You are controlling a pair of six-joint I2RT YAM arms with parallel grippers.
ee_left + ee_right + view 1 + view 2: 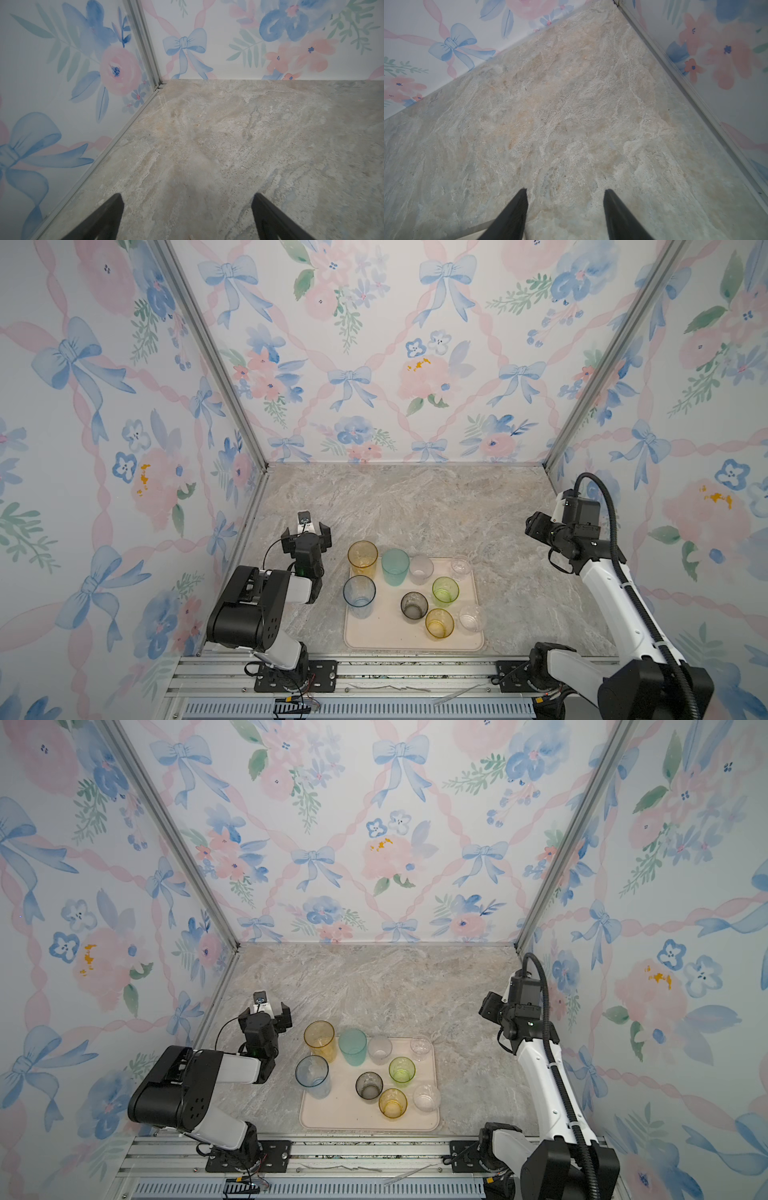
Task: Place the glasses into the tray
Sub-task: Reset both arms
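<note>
My left gripper point(187, 200) and right gripper point(564, 193) hang empty over the marble tabletop point(415, 510), fingers apart, while the glasses point(445, 590) stand upright in the tray point(382, 630) between my arms.

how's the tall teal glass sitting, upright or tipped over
Upright. In both top views the tall teal glass stands on its base in the tray, its round open rim facing up.

White-black left arm point(266, 605), right arm point(611, 593); corrugated cable point(607, 499).
</note>
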